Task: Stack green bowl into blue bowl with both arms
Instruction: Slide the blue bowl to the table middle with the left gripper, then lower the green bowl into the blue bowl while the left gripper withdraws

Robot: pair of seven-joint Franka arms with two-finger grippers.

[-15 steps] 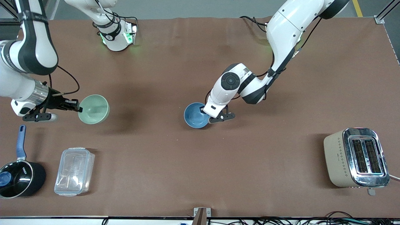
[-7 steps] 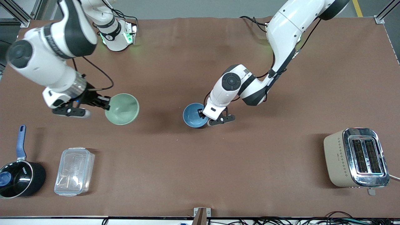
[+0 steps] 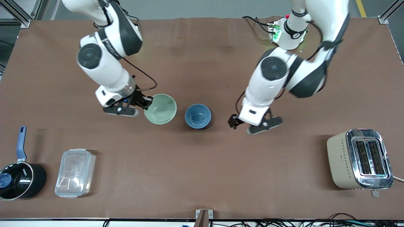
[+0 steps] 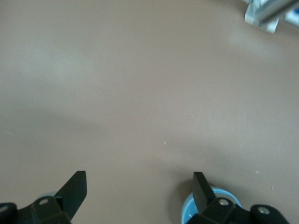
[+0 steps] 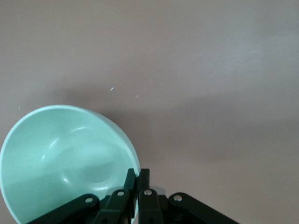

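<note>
Table (image 3: 202, 176): brown cloth surface; the blue bowl served as my landmark for everything on it.
Toaster (image 3: 359, 159): well apart from the blue bowl, nearer the front camera, toward my left arm's end of the table.
Saucepan (image 3: 19, 180): black with a blue handle, well apart from the blue bowl, nearer the camera, at my right arm's end.
Clear lidded box (image 3: 75, 172): just beside the saucepan, also nearer the camera than the blue bowl.
Green bowl (image 3: 160, 108): held up at its rim and tilted, just beside the blue bowl on the side toward my right arm's end, not yet over it.
Blue bowl (image 3: 198, 116): upright on the table near the middle, empty, nothing touching it.
Right gripper (image 3: 145, 102): my fingers (image 5: 141, 179) were pinched narrow on the green bowl's rim wall, one inside and one outside.
Left gripper (image 3: 235, 121): my fingers (image 4: 74, 189) were spread wide and held nothing; it was over bare table beside the blue bowl, on the side toward the toaster.
Risk, grip: I judged a thin rim pinch on a glossy bowl could slip or let the bowl swing.
Risk, placement: if I let go off-centre or while tilted, the green bowl could catch the blue rim, knock it aside or tip out.
Risk, arms: my free left gripper was near the drop spot, so crowding seemed possible.
</note>
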